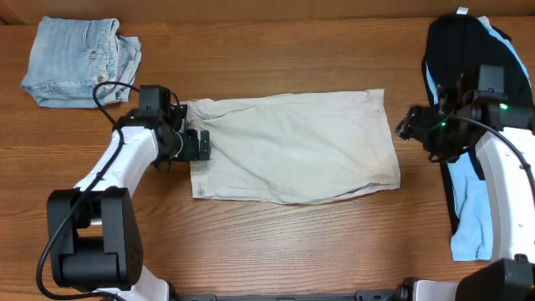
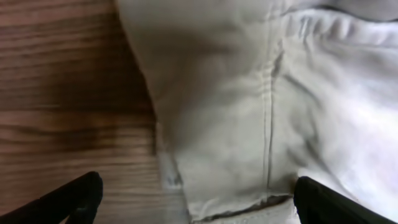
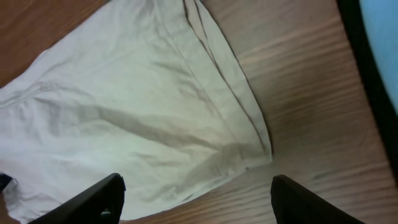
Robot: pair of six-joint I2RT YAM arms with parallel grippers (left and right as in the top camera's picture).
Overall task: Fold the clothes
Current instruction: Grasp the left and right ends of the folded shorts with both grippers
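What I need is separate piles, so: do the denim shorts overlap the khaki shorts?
No, the denim shorts lie folded at the far left corner, with bare table between them and the khaki shorts.

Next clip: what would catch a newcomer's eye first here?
The khaki shorts lie spread flat across the middle of the table. The left gripper is open at their left edge, and the right gripper is open near their right edge. Folded denim shorts sit at the far left corner, and black and blue garments lie along the right side.
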